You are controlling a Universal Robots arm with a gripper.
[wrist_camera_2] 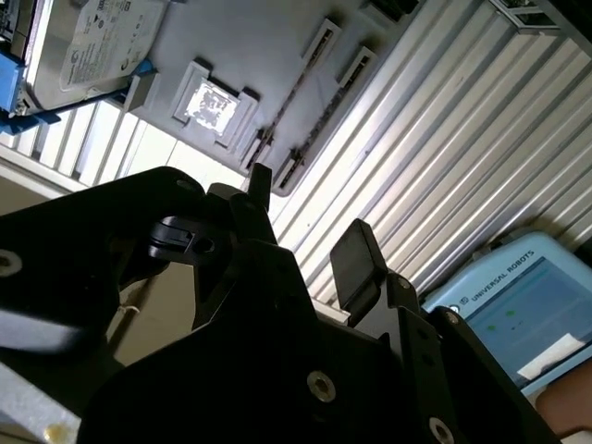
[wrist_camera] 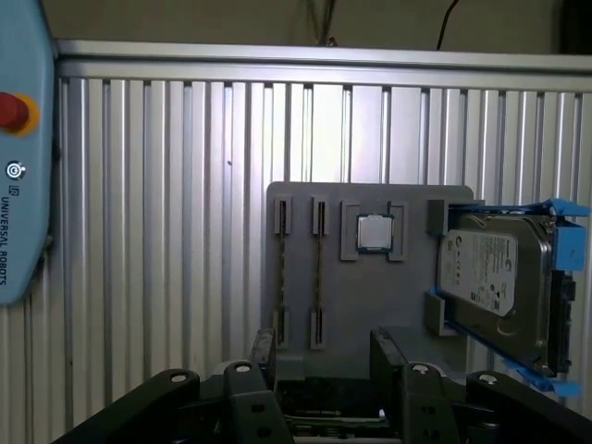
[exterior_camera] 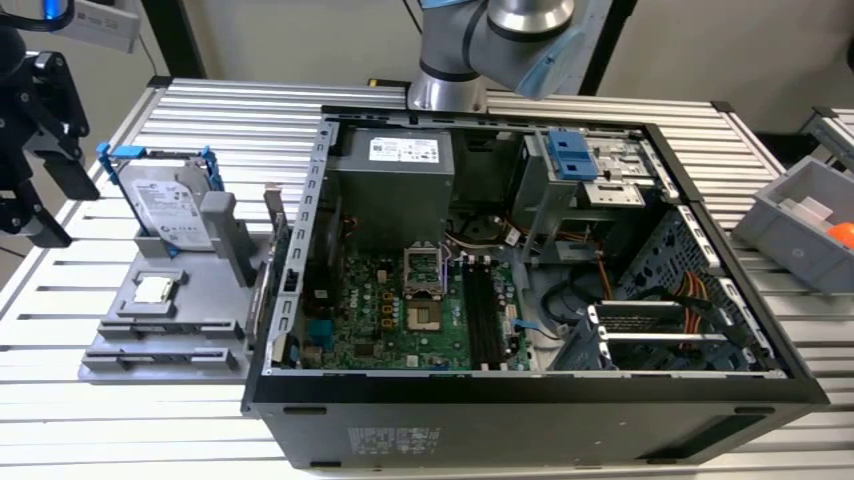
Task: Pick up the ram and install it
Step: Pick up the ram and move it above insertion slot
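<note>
The task had barely begun — the end effector (wrist_camera: pixel 324 356) hung released and empty near the grey fixture (wrist_camera: pixel 370 296) at the exterior view's lower left, where what looked like the ram (wrist_camera: pixel 319 268) stood edge-on — not yet in the computer case (exterior_camera: pixel 534 400).
</note>
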